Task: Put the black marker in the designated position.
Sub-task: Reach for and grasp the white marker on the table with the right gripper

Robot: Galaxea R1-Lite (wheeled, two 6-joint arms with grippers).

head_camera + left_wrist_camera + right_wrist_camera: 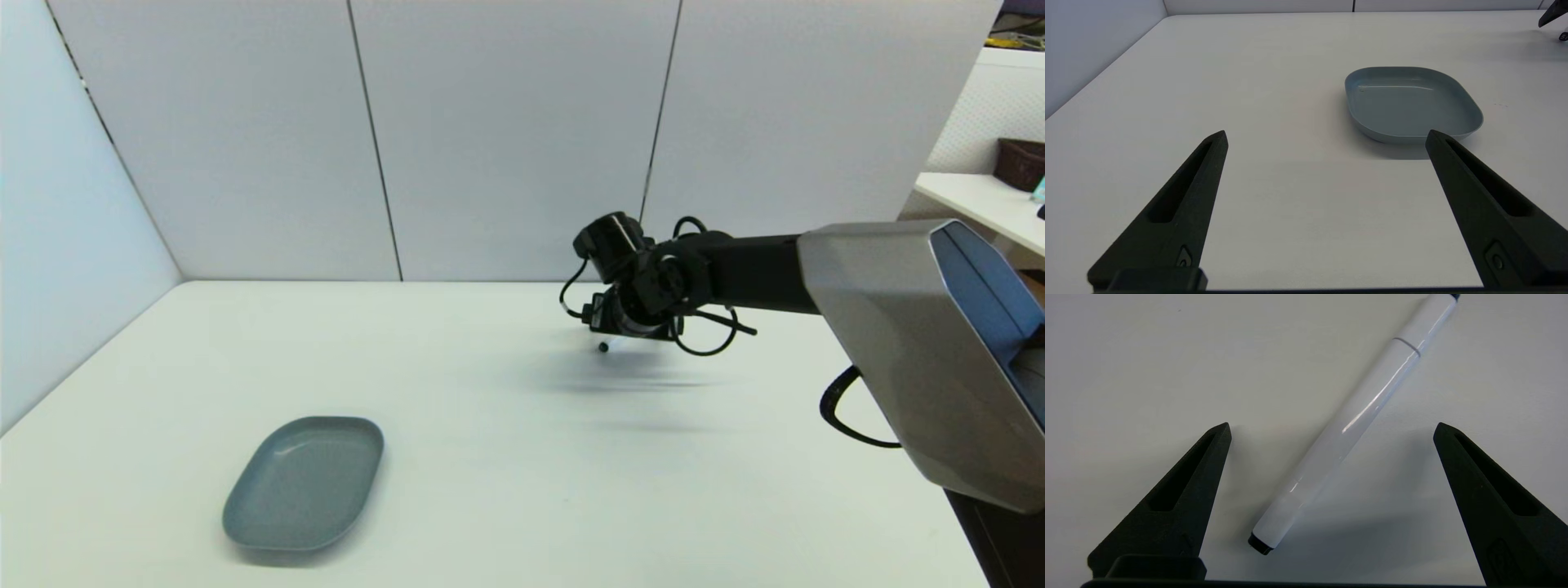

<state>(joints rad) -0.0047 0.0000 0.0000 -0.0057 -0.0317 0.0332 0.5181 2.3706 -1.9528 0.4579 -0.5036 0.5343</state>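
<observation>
The black marker (1355, 420), a slim white barrel with black ends, lies flat on the white table, slanting across the gap between the wide-spread fingers of my right gripper (1332, 426). That gripper is open and hovers just above the pen without touching it. In the head view the right gripper (633, 331) points down at the table's far middle, and only the marker's dark tip (603, 347) peeks out beneath it. My left gripper (1327, 134) is open and empty, held low near the grey dish (1412, 106).
The grey dish (306, 482) sits empty at the front left of the table (506, 457). Grey partition walls close the back and left sides. The right arm's grey housing (922, 351) fills the right edge of the head view.
</observation>
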